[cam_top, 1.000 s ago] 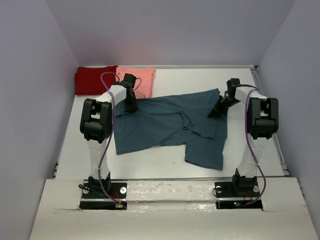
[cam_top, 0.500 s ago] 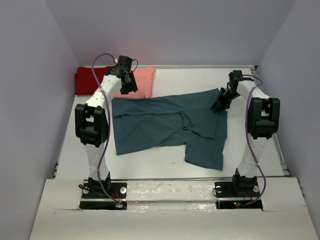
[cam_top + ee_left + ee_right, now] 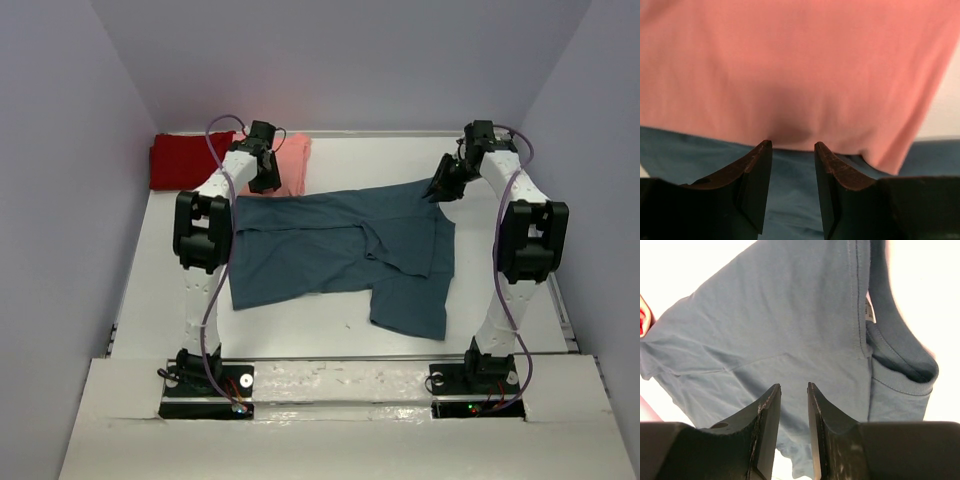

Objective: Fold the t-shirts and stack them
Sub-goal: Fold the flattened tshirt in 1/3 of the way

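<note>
The teal-blue t-shirt (image 3: pixel 340 250) lies partly folded across the table middle; it also shows under both wrist cameras (image 3: pixel 790 200) (image 3: pixel 790 315). The salmon-pink t-shirt (image 3: pixel 292 160) and the dark red t-shirt (image 3: pixel 185 160) lie folded side by side at the back left. My left gripper (image 3: pixel 266 180) (image 3: pixel 793 145) hovers open over the pink shirt's (image 3: pixel 790 65) near edge where it meets the teal one, holding nothing. At the teal shirt's back right corner my right gripper (image 3: pixel 440 188) (image 3: pixel 794 386) is raised, open and empty. The collar (image 3: pixel 900 370) shows in the right wrist view.
Grey walls (image 3: pixel 60 200) enclose the table (image 3: pixel 500 300) on three sides. A raised ledge (image 3: pixel 330 375) runs along the near edge at the arm bases. Bare table surface lies to the right of the teal shirt and in front of it.
Both grippers have opened and let go of the teal shirt's back edge, which now lies flat. Each arm has lifted and drawn back toward the far side of the table.
</note>
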Available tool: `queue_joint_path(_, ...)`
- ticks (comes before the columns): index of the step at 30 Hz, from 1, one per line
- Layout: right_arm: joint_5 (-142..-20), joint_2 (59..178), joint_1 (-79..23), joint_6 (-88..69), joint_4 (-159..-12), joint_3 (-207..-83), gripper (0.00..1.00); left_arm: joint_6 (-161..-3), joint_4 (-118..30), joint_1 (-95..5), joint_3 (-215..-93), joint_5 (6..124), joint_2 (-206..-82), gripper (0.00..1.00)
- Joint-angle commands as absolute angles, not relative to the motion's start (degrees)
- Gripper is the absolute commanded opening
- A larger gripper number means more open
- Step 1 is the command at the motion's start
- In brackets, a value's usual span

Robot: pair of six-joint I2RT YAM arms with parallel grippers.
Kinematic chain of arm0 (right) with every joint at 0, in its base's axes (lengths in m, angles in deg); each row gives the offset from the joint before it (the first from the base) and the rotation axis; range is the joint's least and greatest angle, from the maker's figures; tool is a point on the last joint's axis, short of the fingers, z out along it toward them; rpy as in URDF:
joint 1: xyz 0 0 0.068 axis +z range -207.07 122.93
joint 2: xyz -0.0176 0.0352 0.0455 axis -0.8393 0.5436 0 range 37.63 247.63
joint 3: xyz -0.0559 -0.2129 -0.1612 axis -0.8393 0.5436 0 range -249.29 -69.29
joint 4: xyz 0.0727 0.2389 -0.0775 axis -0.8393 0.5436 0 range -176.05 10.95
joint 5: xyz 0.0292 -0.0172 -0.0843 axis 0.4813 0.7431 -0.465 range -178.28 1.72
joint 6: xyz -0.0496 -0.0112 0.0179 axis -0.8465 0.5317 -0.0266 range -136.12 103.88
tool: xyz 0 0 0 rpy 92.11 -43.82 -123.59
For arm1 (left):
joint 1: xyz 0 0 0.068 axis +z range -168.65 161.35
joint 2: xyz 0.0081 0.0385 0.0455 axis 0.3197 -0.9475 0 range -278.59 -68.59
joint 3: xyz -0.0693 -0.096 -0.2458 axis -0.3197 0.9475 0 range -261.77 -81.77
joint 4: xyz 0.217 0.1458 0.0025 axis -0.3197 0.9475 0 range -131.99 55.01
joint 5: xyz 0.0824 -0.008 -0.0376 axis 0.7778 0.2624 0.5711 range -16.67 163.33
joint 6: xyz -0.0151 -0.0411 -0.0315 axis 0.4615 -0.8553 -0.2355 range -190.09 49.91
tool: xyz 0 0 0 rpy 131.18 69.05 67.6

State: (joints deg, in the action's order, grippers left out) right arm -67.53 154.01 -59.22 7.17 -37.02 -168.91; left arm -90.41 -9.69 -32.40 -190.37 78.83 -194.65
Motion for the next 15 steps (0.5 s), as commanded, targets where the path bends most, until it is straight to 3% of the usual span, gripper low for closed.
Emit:
queue_joint_path(1, -66.7, 150.8, -58.1, 5.9, -36.7, -171.2, 0.34, -87.0, -9.7, -32.1, -196.5, 80.3, -197.3, 0.49)
queue_joint_path(15, -66.0, 150.0, -58.1, 6.1, -36.2, -171.6, 0.34, -87.0, -10.4, -32.0, -204.6, 81.0, -206.6, 0.49)
